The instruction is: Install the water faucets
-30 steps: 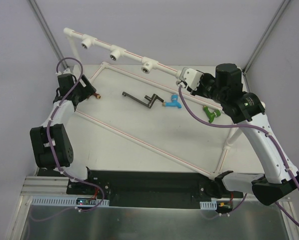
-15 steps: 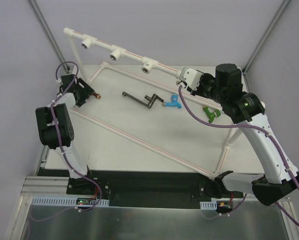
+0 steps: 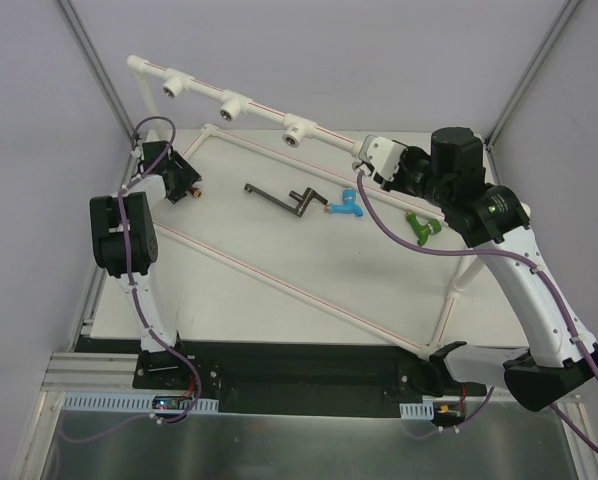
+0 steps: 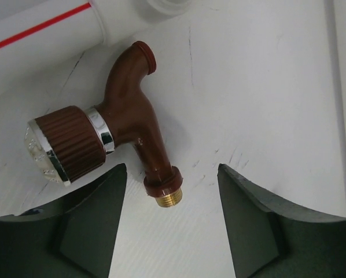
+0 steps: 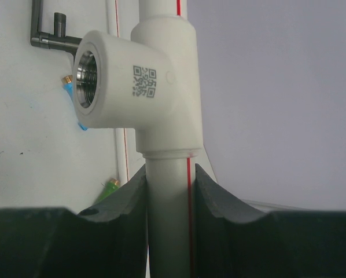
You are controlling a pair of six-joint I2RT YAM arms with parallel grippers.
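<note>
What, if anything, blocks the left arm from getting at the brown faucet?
Probably nothing, so yes. The brown faucet lies flat on the table with its brass end between the open fingers of the left tool, nothing between them. The pipe runs close by the spout only, away from the fingers.

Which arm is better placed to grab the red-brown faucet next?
Left: the left gripper, open, straddles the brass end of the red-brown faucet. The right gripper is clamped on the white pipe.

Robotics lab test cell.
Plain pale grey walls (image 3: 329, 40) and slim metal corner posts (image 3: 87, 58) enclose a white tabletop (image 3: 309, 250); a black mounting rail (image 3: 299, 365) lines its near edge.
</note>
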